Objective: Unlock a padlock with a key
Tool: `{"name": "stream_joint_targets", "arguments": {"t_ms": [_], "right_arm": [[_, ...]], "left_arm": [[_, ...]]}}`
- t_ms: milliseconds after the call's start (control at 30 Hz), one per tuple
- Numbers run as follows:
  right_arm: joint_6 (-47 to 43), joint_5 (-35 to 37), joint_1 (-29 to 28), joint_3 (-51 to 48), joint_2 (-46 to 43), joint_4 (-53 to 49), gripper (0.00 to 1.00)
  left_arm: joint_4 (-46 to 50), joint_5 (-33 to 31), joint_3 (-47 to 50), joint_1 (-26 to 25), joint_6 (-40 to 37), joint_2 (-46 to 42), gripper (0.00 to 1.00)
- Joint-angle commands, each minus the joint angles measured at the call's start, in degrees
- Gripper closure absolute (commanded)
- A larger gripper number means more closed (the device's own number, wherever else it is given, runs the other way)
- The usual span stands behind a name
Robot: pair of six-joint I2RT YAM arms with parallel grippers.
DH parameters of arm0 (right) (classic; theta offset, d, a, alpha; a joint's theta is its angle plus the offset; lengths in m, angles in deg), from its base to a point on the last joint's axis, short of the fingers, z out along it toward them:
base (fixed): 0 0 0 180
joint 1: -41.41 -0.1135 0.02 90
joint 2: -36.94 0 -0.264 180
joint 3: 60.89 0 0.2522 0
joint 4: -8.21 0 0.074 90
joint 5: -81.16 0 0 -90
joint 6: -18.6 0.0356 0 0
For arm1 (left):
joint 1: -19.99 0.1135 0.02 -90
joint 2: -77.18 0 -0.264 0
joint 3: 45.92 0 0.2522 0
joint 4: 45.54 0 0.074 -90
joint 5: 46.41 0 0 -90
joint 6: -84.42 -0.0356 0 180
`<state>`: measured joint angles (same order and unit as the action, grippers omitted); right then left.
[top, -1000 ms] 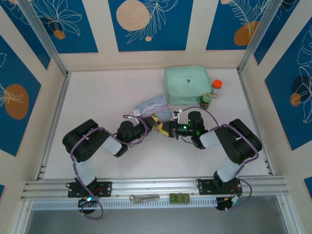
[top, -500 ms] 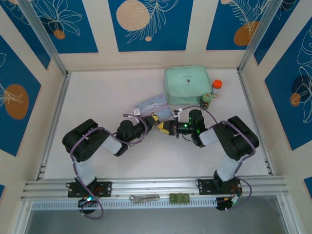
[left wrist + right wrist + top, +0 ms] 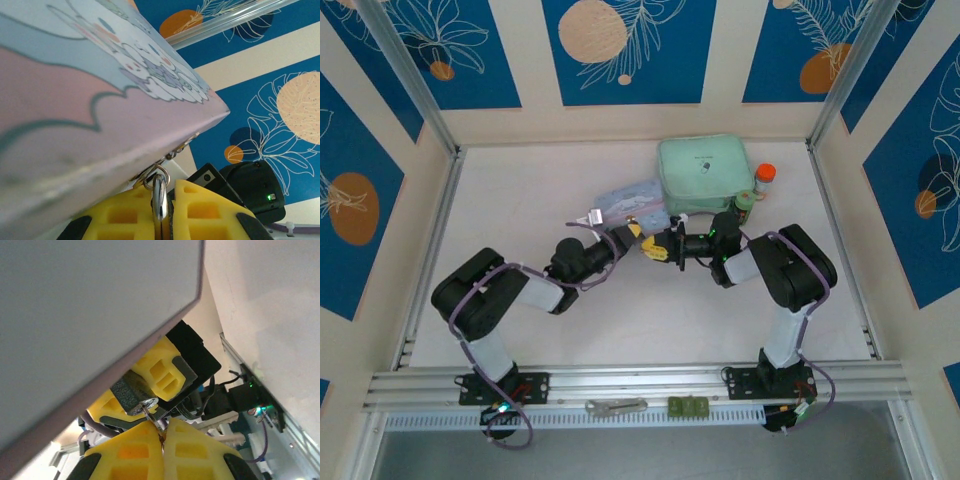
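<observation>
Overhead view, centre of frame: your two arms meet tip to tip over the pale bench (image 3: 520, 200), just below the pale blue rectangular tin box with a cartoon print (image 3: 630, 205). Your left tool (image 3: 640, 240) has its yellow fingers pressed together on the tiny padlock (image 3: 131, 394) with a dark, square body. In the right wrist view that body sits left of centre, clamped between the left tool's yellow pads (image 3: 162, 372). Left wrist view, bottom centre: the thin silver shackle (image 3: 159, 197) stands up out of the seam between the fingers, a small ring hooked at its top, the tin's edge just above. Your right tool (image 3: 163, 432) is squeezed onto the thin silvery metal key (image 3: 154, 421), bottom centre of the right wrist view. The key's tip touches the padlock's lower face; whether it is seated inside, you cannot tell. Upper centre of the overhead view: a mint-green zipped pouch (image 3: 705, 170), with a small orange-capped bottle (image 3: 765, 177) at its right edge. Bottom: a grey long-handled metal implement (image 3: 617, 406) lies on the aluminium rail (image 3: 440, 385).
</observation>
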<state>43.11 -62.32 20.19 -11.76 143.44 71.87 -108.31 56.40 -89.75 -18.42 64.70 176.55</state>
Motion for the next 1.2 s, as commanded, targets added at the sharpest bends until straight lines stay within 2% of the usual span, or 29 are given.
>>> {"name": "stream_joint_targets", "arguments": {"t_ms": [0,167,333,433,567,733,800,967,1167], "right_arm": [[5.54,2.94,0.65,2.28,-1.7,2.78,1.0],[2.29,4.58,0.65,0.82,0.52,2.83,0.99],[-4.6,5.92,0.93,0.26,-0.5,0.72,0.76],[-12.95,5.91,1.49,-0.49,-3.72,-7.55,0.65],[-27.64,6.8,1.95,-0.77,-10.97,-26.34,0.52],[-47.59,12.52,1.79,2.22,-22.36,-56.79,0.49],[-52.36,14.99,1.87,3.09,-24.87,-64.47,0.49],[-54.74,16.03,2.05,2.22,-25.82,-67.72,0.49],[-59.16,18.8,0.37,2.7,-26.65,-70.67,0.49]], "left_arm": [[-4.15,8.06,-0.5,-1.9,-2.79,-1.54,1.0],[-4.15,6.98,-1.26,-1.9,-1.51,-0.85,1.0],[-4.15,4.63,-0.42,-1.84,-1.05,-1.2,1.0],[-4.15,2.35,0.64,-1.83,-0.84,-0.99,1.0],[-4.15,-0.51,1.39,-1.8,0.11,0.48,1.0],[-3.35,-3.81,1.25,-1.82,0.1,3.28,1.0],[-2.75,-4.44,0.82,-1.84,-0.27,4.58,1.0],[-0.9,-4.87,-0.21,-1.84,-1.62,6.32,1.0],[12.46,-7.22,0.17,-2.36,-8.1,1.09,1.0]]}}
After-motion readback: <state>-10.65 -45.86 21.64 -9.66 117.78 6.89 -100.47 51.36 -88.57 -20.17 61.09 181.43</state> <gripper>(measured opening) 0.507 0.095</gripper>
